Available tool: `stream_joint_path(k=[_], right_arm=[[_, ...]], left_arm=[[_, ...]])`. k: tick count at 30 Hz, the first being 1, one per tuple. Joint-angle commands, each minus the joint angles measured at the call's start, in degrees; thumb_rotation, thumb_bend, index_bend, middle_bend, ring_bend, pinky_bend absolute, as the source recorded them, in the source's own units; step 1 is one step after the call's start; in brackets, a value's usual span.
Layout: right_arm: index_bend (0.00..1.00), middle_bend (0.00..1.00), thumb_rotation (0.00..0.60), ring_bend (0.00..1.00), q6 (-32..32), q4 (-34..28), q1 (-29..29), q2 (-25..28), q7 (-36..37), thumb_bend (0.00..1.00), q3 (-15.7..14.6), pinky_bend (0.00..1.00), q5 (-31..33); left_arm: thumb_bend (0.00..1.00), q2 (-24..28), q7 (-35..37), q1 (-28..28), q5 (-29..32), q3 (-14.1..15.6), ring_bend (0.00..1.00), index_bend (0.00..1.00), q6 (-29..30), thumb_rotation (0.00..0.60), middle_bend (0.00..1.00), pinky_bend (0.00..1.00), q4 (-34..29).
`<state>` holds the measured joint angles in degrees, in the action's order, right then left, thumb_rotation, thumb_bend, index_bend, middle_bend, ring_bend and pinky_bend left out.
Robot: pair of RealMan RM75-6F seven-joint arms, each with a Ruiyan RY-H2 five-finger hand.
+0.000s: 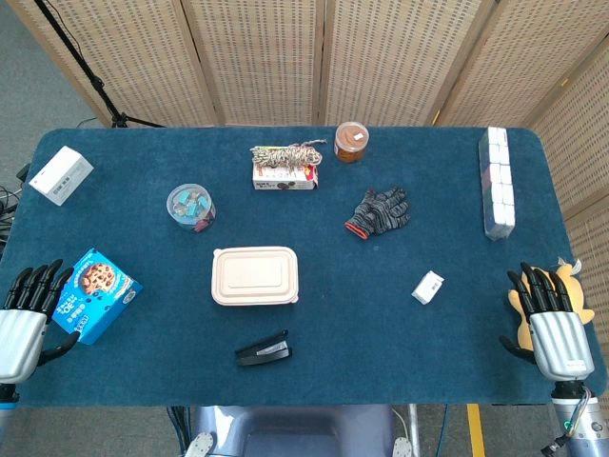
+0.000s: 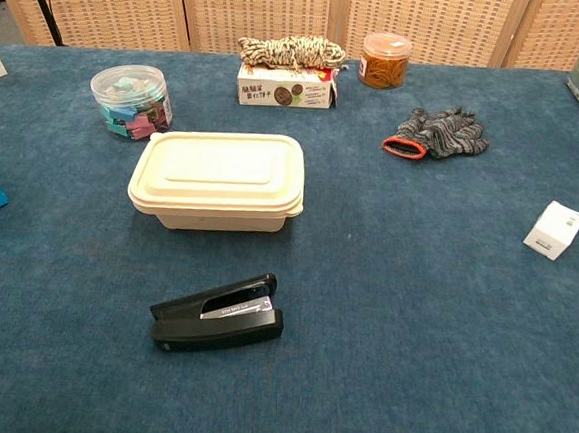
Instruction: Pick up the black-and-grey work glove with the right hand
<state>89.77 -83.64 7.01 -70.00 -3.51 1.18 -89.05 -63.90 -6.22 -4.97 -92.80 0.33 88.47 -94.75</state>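
The black-and-grey work glove with an orange cuff lies flat on the blue table, right of centre towards the back. My right hand is held above the table's right front edge, fingers straight and apart, holding nothing, well to the right of and nearer than the glove. My left hand is held above the left front edge, fingers extended, empty. Neither hand shows in the chest view.
Small white box lies between the glove and my right hand. A yellow toy sits by that hand. Beige lunch box, black stapler, cookie box, clip tub, rope on a box, jar, tall box stack.
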Motion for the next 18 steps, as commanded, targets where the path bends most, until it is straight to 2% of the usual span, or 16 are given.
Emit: stream_joint_path(k=[1, 11, 18], right_arm=[[0.00, 0.00, 0.600, 0.00, 0.1, -0.2, -0.2, 0.1, 0.2, 0.00, 0.1, 0.00, -0.1], [0.00, 0.00, 0.600, 0.00, -2.3, 0.0, 0.4, 1.0, 2.5, 0.00, 0.5, 0.00, -0.2], [0.00, 0.00, 0.600, 0.00, -11.7, 1.6, 7.1, 4.9, 6.1, 0.00, 1.5, 0.00, -2.0]], left_arm=[[0.18, 0.0, 0.0, 0.0, -0.1, 0.1, 0.00, 0.00, 0.0, 0.600, 0.00, 0.00, 0.0], [0.18, -0.2, -0.5, 0.3, 0.1, 0.0, 0.00, 0.00, 0.0, 0.600, 0.00, 0.00, -0.3], [0.18, -1.2, -2.8, -0.6, 1.3, -0.4, 0.00, 0.00, -2.1, 0.600, 0.00, 0.00, -0.4]])
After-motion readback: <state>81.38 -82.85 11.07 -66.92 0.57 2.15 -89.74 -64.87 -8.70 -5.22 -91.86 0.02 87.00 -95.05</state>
